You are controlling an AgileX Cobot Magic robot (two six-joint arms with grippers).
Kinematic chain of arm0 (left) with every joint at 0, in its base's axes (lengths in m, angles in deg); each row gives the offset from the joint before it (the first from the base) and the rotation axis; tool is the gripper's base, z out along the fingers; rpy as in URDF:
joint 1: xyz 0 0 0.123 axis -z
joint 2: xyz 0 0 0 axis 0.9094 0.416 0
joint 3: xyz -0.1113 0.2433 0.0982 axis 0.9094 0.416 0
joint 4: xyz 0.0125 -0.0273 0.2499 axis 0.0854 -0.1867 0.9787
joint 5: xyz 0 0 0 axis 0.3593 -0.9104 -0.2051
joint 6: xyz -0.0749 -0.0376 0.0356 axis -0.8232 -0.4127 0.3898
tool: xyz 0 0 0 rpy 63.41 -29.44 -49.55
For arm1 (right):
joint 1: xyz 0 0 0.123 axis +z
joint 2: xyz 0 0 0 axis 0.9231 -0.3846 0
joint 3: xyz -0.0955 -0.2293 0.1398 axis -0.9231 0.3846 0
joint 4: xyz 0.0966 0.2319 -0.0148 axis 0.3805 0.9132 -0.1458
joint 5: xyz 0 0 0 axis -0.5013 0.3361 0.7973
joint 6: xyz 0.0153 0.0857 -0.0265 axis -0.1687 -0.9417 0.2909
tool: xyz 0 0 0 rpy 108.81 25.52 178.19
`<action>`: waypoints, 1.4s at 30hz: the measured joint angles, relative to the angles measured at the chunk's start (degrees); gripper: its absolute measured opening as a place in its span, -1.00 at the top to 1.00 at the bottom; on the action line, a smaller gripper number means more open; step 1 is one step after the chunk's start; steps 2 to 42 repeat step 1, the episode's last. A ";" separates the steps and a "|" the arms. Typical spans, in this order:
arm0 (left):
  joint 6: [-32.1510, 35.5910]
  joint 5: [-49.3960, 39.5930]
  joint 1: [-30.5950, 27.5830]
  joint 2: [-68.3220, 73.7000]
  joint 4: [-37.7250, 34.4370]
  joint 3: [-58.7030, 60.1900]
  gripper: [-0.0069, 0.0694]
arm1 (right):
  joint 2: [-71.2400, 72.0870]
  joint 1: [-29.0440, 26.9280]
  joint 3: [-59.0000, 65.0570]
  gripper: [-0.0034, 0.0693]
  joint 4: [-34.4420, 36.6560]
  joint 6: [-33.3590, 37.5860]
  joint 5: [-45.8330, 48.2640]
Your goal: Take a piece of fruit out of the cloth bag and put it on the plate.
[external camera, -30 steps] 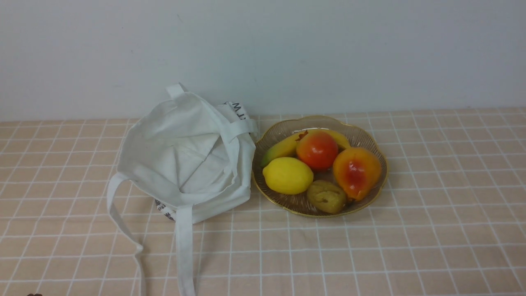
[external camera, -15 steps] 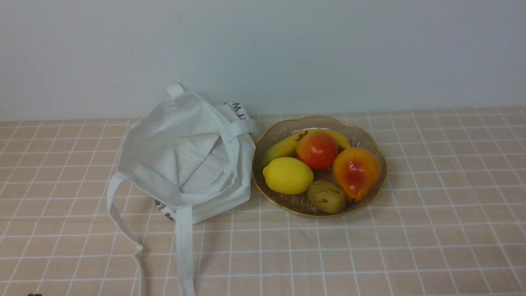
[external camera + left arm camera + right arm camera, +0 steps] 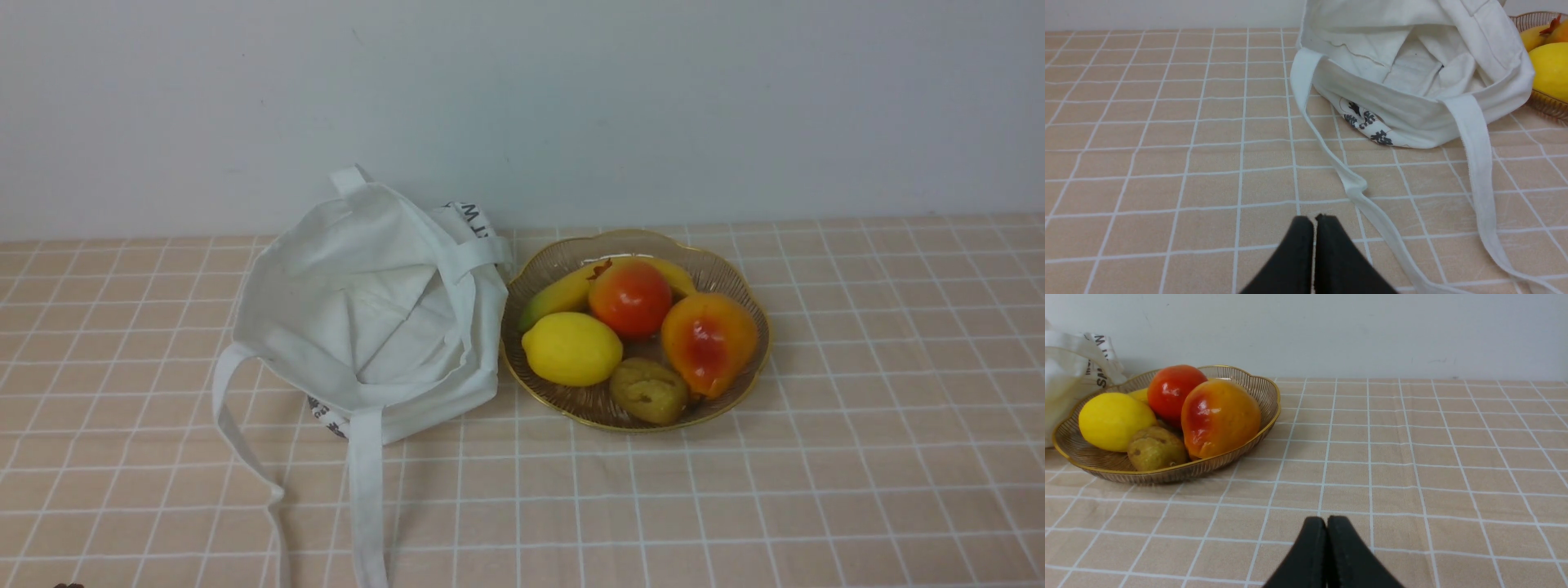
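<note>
Nothing has moved since the earlier frames: bag, dish and fruit sit exactly as they did a second ago, and neither arm shows in the front view. At the left of center of that frame, the cloth bag (image 3: 371, 327) slumps open on the checked tablecloth (image 3: 857, 457), its mouth gaping toward the camera and showing only creased white fabric inside; two long straps (image 3: 367, 498) trail from it toward the lower edge of the frame, and black lettering shows on its far rim. Just right of the bag, with its rim touching the fabric, sits the plate (image 3: 731, 273). On it, from left to right, lie a yellow lemon (image 3: 571, 349), a banana (image 3: 559, 296) behind it, the piece of fruit (image 3: 630, 299) at the middle back with its dark crown tip pointing upper left, a small brownish-green fruit (image 3: 649, 390) at the front, and an orange mango-like fruit (image 3: 709, 343) at the right. In the left wrist view, the left gripper (image 3: 1314, 217) has its black fingers pressed together on nothing, above bare cloth near a strap. In the right wrist view, the right gripper (image 3: 1327, 519) is likewise closed and empty, well apart from the plate.
</note>
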 joint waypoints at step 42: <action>0.00 0.00 0.00 0.00 0.00 0.00 0.84 | 0.00 0.00 0.00 0.95 0.00 0.00 0.00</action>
